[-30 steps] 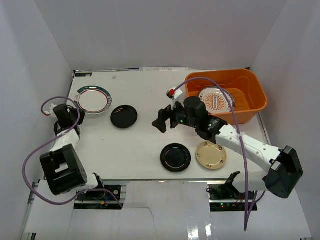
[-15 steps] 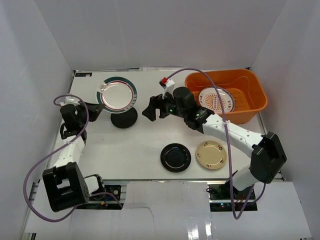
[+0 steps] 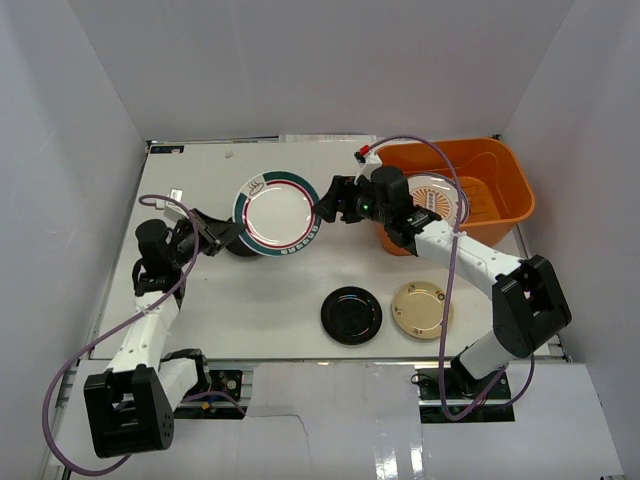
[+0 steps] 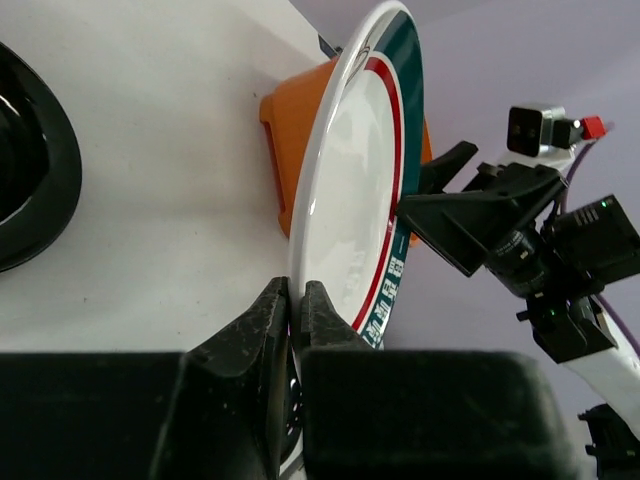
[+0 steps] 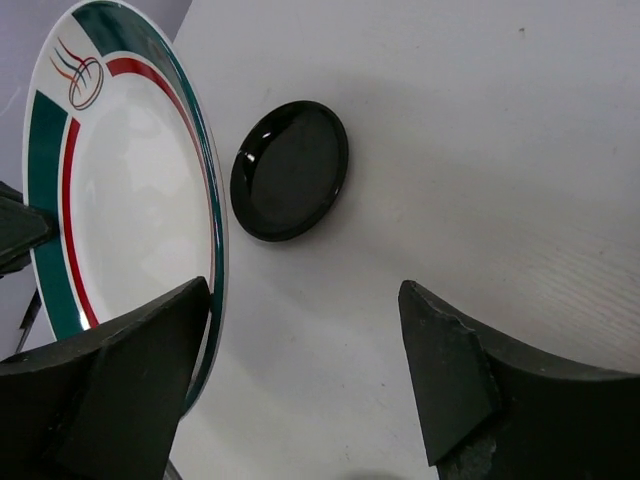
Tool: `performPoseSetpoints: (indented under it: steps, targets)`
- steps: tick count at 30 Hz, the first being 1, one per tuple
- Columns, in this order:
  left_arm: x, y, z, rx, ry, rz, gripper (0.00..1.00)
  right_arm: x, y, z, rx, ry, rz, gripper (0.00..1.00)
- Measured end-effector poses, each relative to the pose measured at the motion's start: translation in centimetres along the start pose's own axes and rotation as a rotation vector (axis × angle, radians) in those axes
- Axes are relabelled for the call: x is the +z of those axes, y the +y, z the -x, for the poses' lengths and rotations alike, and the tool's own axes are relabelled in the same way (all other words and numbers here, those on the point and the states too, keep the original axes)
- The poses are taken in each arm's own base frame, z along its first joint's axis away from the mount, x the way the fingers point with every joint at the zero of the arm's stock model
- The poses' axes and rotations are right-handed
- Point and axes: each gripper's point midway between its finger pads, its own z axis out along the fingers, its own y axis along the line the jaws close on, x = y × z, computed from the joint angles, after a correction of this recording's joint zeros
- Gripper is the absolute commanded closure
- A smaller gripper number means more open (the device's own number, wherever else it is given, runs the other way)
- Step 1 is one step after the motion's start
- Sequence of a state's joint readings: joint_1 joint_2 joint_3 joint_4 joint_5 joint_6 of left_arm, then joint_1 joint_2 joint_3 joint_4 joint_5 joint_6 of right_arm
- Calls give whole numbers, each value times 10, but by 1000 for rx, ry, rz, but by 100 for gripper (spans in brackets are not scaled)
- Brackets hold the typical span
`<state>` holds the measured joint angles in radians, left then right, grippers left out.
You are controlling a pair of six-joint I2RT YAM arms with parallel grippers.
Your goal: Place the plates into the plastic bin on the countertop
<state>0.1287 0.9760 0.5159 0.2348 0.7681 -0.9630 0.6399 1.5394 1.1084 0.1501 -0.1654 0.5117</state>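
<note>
My left gripper (image 3: 226,235) is shut on the left rim of the white plate with the green-red rim (image 3: 278,217) and holds it tilted above the countertop (image 3: 250,300). In the left wrist view the fingers (image 4: 265,320) pinch the plate (image 4: 355,170) edge-on. My right gripper (image 3: 325,205) is open at the plate's right edge. In the right wrist view the rim (image 5: 130,200) lies just inside the left finger (image 5: 150,370). The orange bin (image 3: 500,165) holds the orange-patterned plate (image 3: 435,198). A black plate (image 3: 351,314) and a gold-tan plate (image 3: 421,308) lie near the front.
A second black plate (image 5: 290,170) lies on the countertop, mostly hidden under the held plate in the top view. White walls enclose the table on three sides. The bin's corner (image 4: 285,140) shows behind the held plate in the left wrist view.
My left gripper has carried the green-red plate to the right, toward the table's middle. My right gripper has shifted slightly toward the far wall and now stands open at the plate's far edge.
</note>
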Motion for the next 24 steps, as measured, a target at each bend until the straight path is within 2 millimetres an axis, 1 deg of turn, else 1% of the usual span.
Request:
performPoseSetpoints:
  steps: [1, 2, 3, 4, 5, 6, 7, 8, 9, 10, 11, 12, 13, 14, 15, 17, 19, 21, 23, 24]
  targets:
    - [1, -1, -3, 2, 13, -6, 100, 0, 0, -3, 13, 7, 10, 26]
    - [2, -3, -7, 4, 27, -12, 100, -1, 2, -6, 26, 18, 25, 35]
    - [3, -4, -11, 6, 40, -19, 100, -1, 5, -7, 35, 25, 47, 48]
    - [3, -6, -15, 10, 53, -26, 100, -1, 8, -6, 39, 24, 64, 66]
    - [4, -7, -18, 13, 64, -32, 99, -2, 13, -5, 47, 23, 88, 73]
    - [5, -8, -22, 17, 74, -37, 95, -2, 17, -3, 54, 19, 108, 80]
    - [5, -9, -25, 17, 86, -42, 89, -3, 20, -3, 56, 19, 125, 91]
    - [5, -7, -27, 20, 90, -39, 83, -4, 22, -1, 70, 14, 131, 92]
    - [5, -5, -29, 15, 94, -33, 73, -6, 25, 1, 88, 14, 154, 92]
    - [6, -4, -32, 17, 101, -34, 51, -8, 26, 6, 94, 3, 164, 92]
    - [7, -7, -37, 15, 120, -45, 42, -11, 25, 9, 92, -2, 167, 92]
    - [7, -13, -44, 21, 146, -65, 29, -14, 23, 10, 90, -10, 159, 92]
    - [8, -15, -47, 31, 157, -74, 29, -17, 19, 11, 95, -13, 151, 92]
    - [8, -18, -54, 40, 182, -88, 21, -23, 11, 15, 100, -24, 133, 92]
    - [8, -20, -60, 50, 202, -95, 19, -31, 0, 20, 110, -40, 109, 92]
    - [9, -23, -76, 72, 250, -104, 13, -54, -33, 43, 137, -100, 35, 92]
    - [10, -25, -92, 90, 296, -107, 10, -88, -78, 81, 164, -222, -90, 92]
    - [12, -28, -114, 116, 352, -114, 8, -126, -118, 112, 175, -342, -213, 92]
    - [15, -28, -136, 142, 407, -109, 7, -167, -157, 135, 188, -451, -349, 92]
    - [17, -26, -149, 155, 438, -99, 6, -184, -173, 141, 197, -491, -406, 92]
